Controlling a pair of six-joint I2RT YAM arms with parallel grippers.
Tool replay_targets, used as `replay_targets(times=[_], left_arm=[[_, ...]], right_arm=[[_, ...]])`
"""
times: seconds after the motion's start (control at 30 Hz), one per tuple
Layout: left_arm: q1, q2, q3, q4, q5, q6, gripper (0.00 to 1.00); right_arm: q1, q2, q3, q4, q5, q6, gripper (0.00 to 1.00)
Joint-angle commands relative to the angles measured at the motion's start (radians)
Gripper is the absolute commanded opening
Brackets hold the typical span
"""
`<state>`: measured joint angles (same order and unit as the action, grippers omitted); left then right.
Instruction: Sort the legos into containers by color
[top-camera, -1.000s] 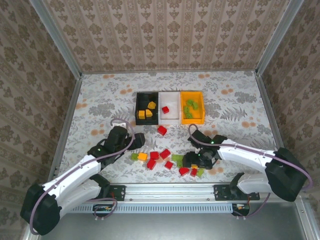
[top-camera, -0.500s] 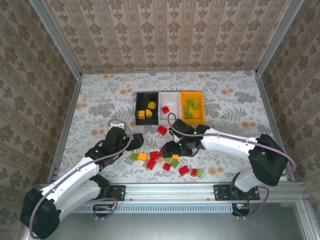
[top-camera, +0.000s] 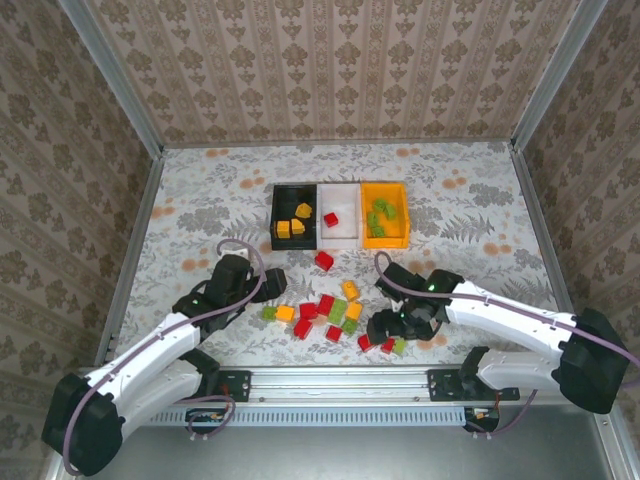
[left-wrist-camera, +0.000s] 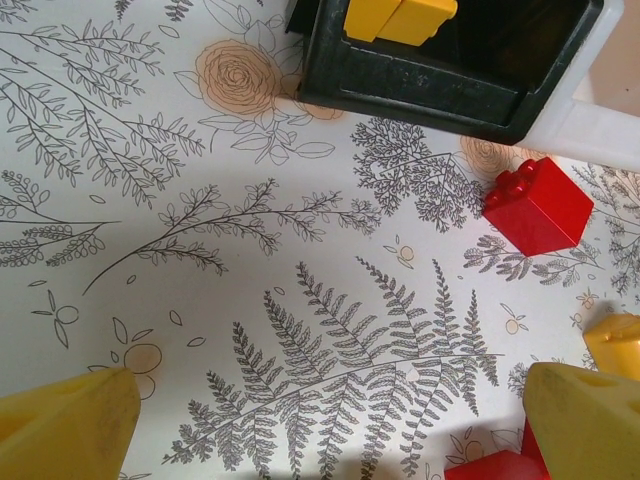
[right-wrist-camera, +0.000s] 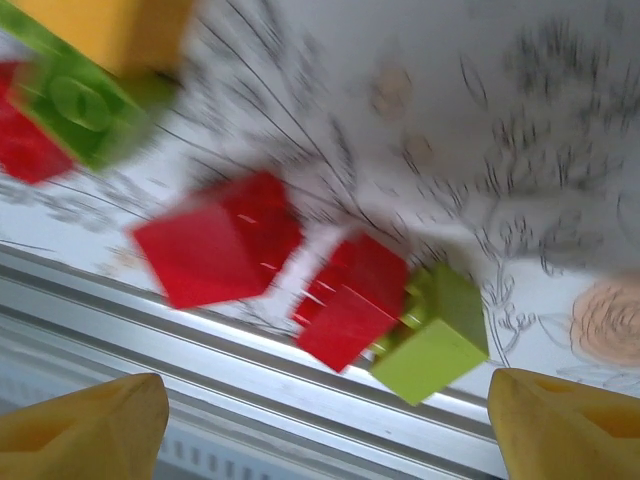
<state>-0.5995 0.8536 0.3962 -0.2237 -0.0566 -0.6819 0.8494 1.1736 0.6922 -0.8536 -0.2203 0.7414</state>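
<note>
The legos (top-camera: 325, 312) lie scattered near the table's front, in red, lime green and orange-yellow. The containers stand in a row behind them: black bin (top-camera: 279, 205) with yellow bricks, white bin (top-camera: 346, 233) with a red brick, orange bin (top-camera: 400, 228) with green bricks. My left gripper (top-camera: 274, 282) hangs open over bare cloth left of the pile; a red brick (left-wrist-camera: 538, 205) and the black bin (left-wrist-camera: 430, 85) lie ahead of it. My right gripper (top-camera: 380, 327) is open at the pile's right end, with two red bricks (right-wrist-camera: 220, 250) and a green brick (right-wrist-camera: 435, 330) just beyond its fingertips (right-wrist-camera: 565, 415).
A metal rail (top-camera: 340, 378) runs along the front edge, close to the right gripper; it also crosses the bottom of the right wrist view as a rail (right-wrist-camera: 250, 365). A lone red brick (top-camera: 324, 260) lies between the pile and the bins. Patterned walls enclose the table.
My right arm swept left into the pile, then drew back to the pile's right end, jaws widening. Bricks were shuffled; an orange one now sits behind the cluster. The left arm barely moved.
</note>
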Motion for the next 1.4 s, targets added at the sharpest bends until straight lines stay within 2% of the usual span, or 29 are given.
replay_targets(times=[0.0,0.23,0.47,0.6,0.73,0.9,1.07,1.13,1.27,1.37], left_arm=[[0.010,0.002,-0.017,0.023,0.014,-0.015,1.00],[0.020,-0.006,-0.014,0.004,0.015,-0.010,1.00],[0.030,-0.005,-0.017,-0.004,0.011,-0.005,1.00],[0.038,-0.004,-0.018,-0.009,0.017,-0.003,1.00],[0.043,-0.004,-0.021,-0.003,0.029,-0.006,1.00],[0.046,-0.002,-0.035,0.020,0.038,-0.014,1.00],[0.053,0.007,-0.033,0.024,0.043,-0.014,1.00],[0.055,0.006,-0.030,0.022,0.046,-0.014,1.00],[0.056,0.007,-0.025,0.014,0.048,-0.014,1.00],[0.058,0.006,-0.028,0.012,0.046,-0.015,1.00]], right_arm=[[0.003,0.033,-0.059,0.058,-0.095,0.025,0.85],[0.004,0.117,0.000,0.192,-0.141,-0.018,0.85],[0.005,0.329,0.137,0.405,-0.193,-0.058,0.84],[0.003,0.363,0.234,0.398,-0.178,-0.113,0.84],[-0.004,0.334,0.260,0.264,-0.086,-0.159,0.82],[0.022,0.280,0.206,0.129,0.104,-0.207,0.72],[0.029,0.270,0.157,0.220,0.173,-0.192,0.61],[0.029,0.296,0.171,0.253,0.185,-0.189,0.62],[0.033,0.348,0.181,0.313,0.190,-0.185,0.71],[0.038,0.370,0.182,0.378,0.187,-0.183,0.75]])
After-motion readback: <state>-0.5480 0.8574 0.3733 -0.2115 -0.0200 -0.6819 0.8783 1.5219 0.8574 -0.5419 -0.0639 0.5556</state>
